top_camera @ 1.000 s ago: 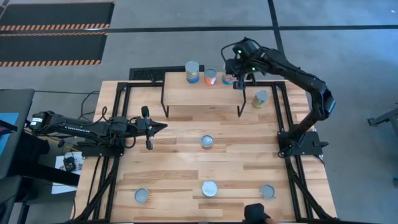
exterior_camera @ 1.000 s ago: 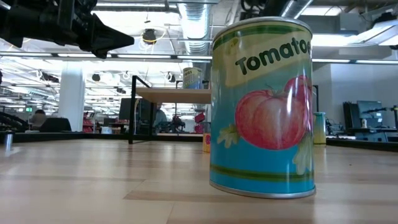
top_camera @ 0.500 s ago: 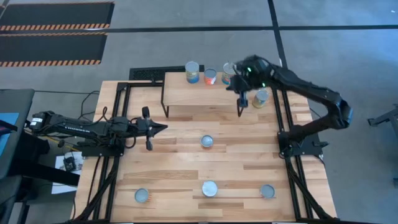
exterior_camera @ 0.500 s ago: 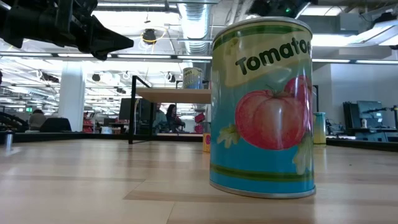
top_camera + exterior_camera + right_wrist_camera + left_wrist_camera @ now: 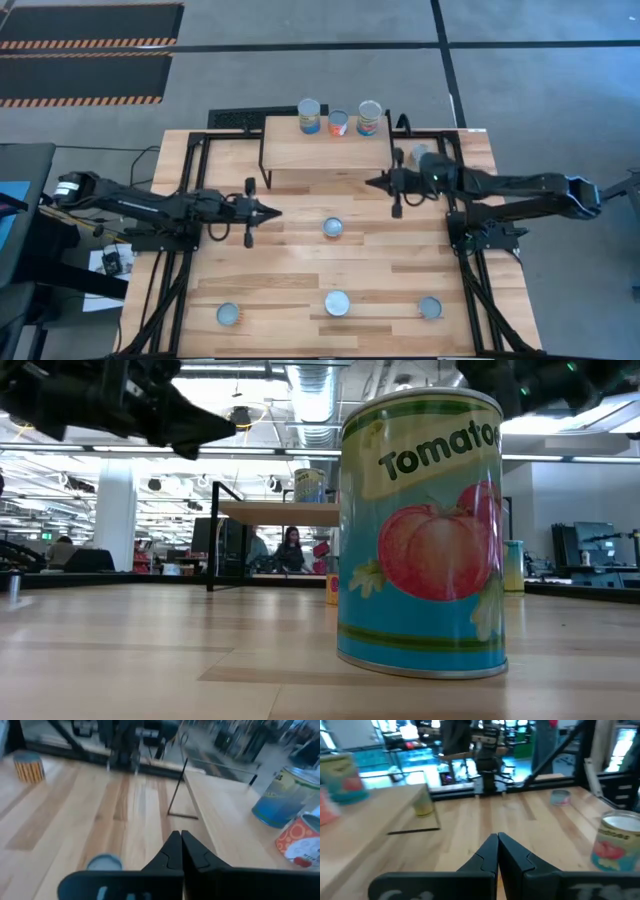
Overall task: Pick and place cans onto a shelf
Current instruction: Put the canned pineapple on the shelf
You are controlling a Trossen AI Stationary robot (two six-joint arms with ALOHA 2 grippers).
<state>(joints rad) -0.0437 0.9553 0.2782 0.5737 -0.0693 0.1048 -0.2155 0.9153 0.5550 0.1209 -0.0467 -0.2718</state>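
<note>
Bench (image 5: 300, 260): wide bare planks between the arms give free travel.
Shelf (image 5: 325, 150): far centre; three cans (image 5: 340, 122) line its far edge, near part bare; legs to avoid.
Centre can (image 5: 332, 227): likely next pick; best approached from above with fingers spread first.
Right tool (image 5: 374, 183): fingers pressed together, empty, right of it.
Left tool (image 5: 272, 212): fingers pressed together, empty, left of it.
</note>
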